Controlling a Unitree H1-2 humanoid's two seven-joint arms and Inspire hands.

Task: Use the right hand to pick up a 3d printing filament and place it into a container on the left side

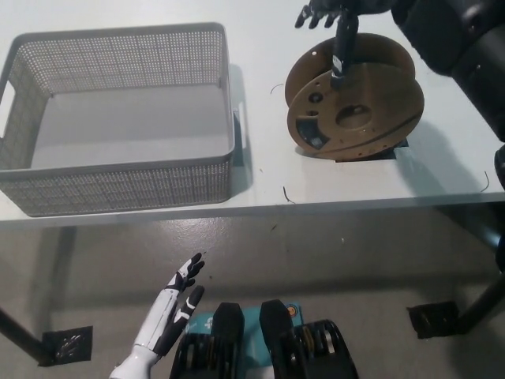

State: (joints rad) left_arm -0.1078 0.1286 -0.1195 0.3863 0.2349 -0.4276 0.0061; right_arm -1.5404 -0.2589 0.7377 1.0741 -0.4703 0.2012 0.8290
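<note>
A: The filament spool [355,106], brown cardboard with round holes in its flanges, sits on the white table [260,158] at the right. It leans, so the near flange faces up and toward the camera, and a dark patch shows under its lower edge.

B: And the black right hand [331,24]?

A: It hangs over the far rim of the spool, at the top edge of the view. The fingers [306,16] are spread apart and hold nothing. One of them points straight down across the near flange's upper edge, its tip lying over the spool. Whether it presses on the cardboard or just hovers above it, I cannot tell.

B: The arm?

A: It comes in from the upper right corner, bulky and black, passing above the table beyond the spool.

B: Where is the container?

A: The grey mesh basket [229,126] stands on the left half of the table, well apart from the spool, with bare tabletop between them. It has a cut-out handle at its left end, and its floor shows nothing inside.

B: The white left hand [175,300]?

A: Resting low at the lower left, below the table's front edge, over the grey floor. Its fingers are straight and slightly apart, with nothing in them.
</note>
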